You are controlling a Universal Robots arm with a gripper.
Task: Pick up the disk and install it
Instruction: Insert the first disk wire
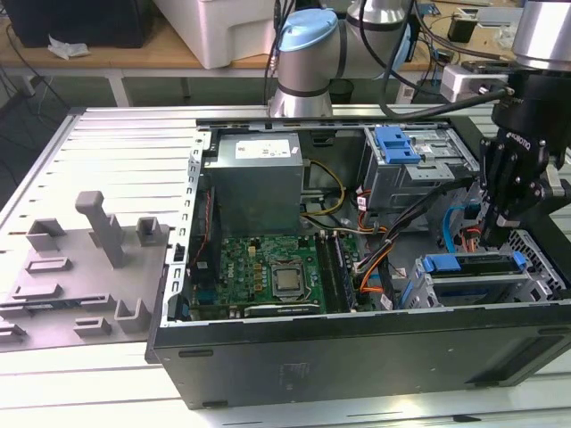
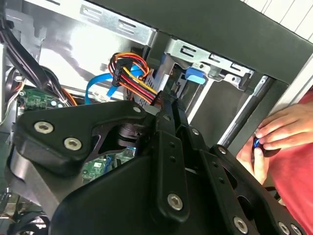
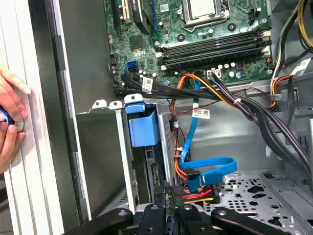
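Note:
The disk (image 1: 468,278) sits on edge in the lower drive cage at the case's front corner, on the exterior view's right, with its blue bracket (image 1: 473,262) along the top. In the first wrist view the bracket's blue tab (image 3: 142,125) sticks out of the cage beside the disk's dark edge (image 3: 152,171). My black gripper (image 1: 496,234) hangs just above and behind the disk, close to the cables. Its fingers are nearly closed in both wrist views (image 2: 168,105) (image 3: 171,196), most likely with something thin between them.
A grey power-supply box (image 1: 259,174) and the motherboard (image 1: 268,267) fill the case's middle. A silver cage with a blue latch (image 1: 397,143) stands at the back. Orange and blue cables (image 3: 205,176) lie by the gripper. A person's hand (image 3: 10,117) rests outside the case. A grey fixture (image 1: 89,259) lies on the table.

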